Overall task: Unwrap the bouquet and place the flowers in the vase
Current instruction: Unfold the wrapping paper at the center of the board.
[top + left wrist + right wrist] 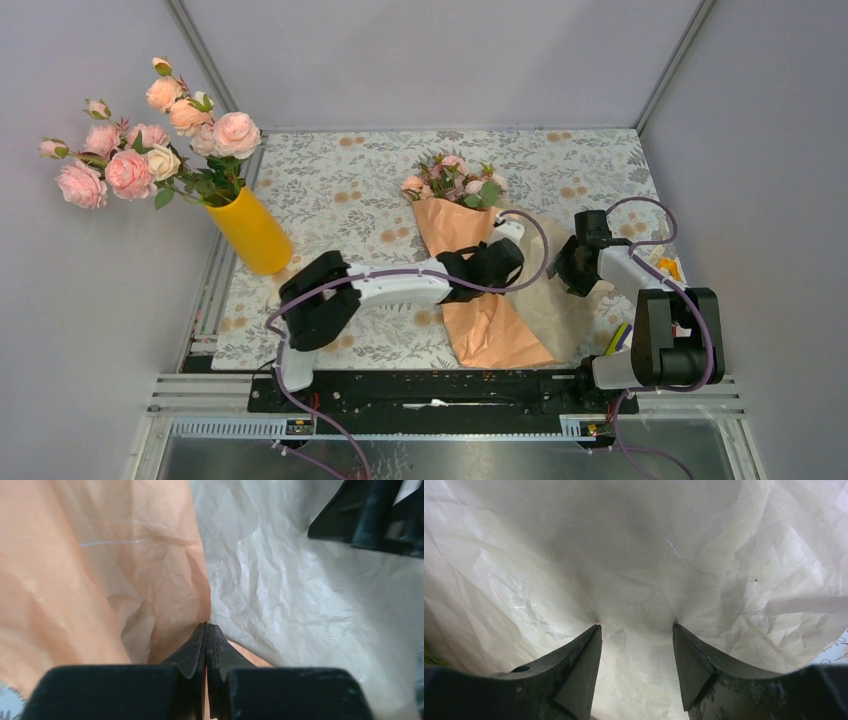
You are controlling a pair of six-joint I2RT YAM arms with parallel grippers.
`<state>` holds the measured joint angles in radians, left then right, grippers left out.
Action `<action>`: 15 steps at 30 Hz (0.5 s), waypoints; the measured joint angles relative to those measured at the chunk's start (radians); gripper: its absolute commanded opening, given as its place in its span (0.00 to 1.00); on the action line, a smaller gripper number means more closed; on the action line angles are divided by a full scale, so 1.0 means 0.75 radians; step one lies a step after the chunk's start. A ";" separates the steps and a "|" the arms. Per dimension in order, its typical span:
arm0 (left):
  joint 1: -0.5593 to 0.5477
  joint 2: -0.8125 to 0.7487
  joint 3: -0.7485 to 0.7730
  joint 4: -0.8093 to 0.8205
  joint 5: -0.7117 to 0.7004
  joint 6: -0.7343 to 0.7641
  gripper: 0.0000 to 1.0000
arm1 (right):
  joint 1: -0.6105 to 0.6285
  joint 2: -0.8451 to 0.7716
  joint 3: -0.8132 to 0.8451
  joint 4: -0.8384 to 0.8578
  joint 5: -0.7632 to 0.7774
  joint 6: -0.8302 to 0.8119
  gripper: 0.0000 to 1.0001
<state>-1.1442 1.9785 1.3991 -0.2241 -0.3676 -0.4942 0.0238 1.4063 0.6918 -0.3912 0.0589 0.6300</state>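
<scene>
The bouquet [470,290] lies across the middle of the table, a peach paper cone whose narrow end points at the near edge. The flowers [455,182], small pink roses with leaves, stick out of its far end. My left gripper [497,268] sits on the cone's right edge. In the left wrist view its jaws [206,626] are shut on the peach paper [100,580] where it meets white tissue. My right gripper [570,270] is open, and its fingertips [596,627] press on the white tissue [639,555]. The yellow vase [250,232] stands at the left.
A big bunch of pale pink and peach roses [150,140] fills the vase. White tissue paper [560,300] spreads out under the bouquet toward the right arm. Small yellow items [668,267] lie at the right table edge. Walls close in at the back and both sides.
</scene>
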 measured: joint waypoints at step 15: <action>0.159 -0.656 -0.538 0.026 -0.177 -0.115 0.00 | -0.001 0.004 0.002 -0.001 0.000 0.007 0.61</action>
<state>-1.0252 1.4864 0.9958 -0.2043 -0.5003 -0.5804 0.0231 1.4090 0.6930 -0.3916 0.0589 0.6350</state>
